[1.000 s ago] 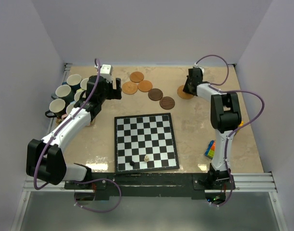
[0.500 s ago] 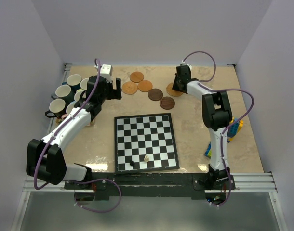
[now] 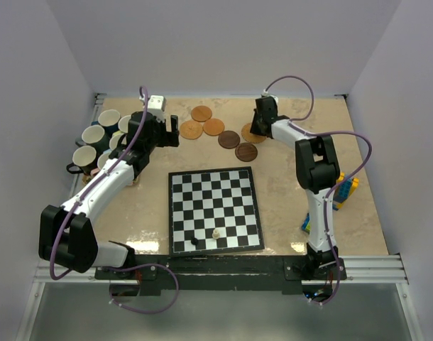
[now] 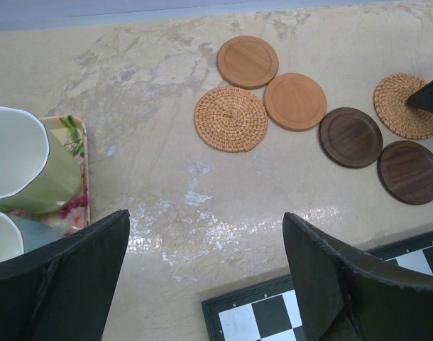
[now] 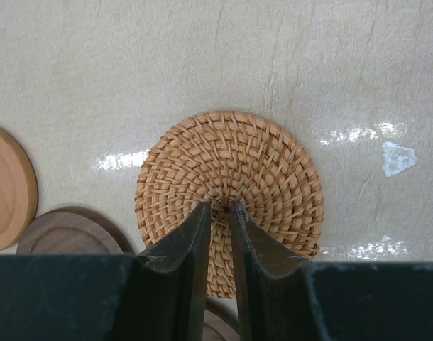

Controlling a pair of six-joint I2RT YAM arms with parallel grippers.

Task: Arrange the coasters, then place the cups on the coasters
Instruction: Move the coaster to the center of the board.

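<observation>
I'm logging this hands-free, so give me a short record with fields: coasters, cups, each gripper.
coasters: six; two light wood, two dark wood, two woven; none carrying a cup
cups: clustered far left; pale green one on floral mat
left gripper: open, above bare table
right gripper: nearly closed, tips on centre of one woven coaster

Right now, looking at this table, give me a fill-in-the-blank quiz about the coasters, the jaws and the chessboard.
The left gripper has its jaws ___ above the table. The right gripper has its jaws almost together on the ___ of a woven coaster. The chessboard carries ___ pieces. In all, ___ coasters lie on the table.
Missing words: open; centre; two; six.
</observation>
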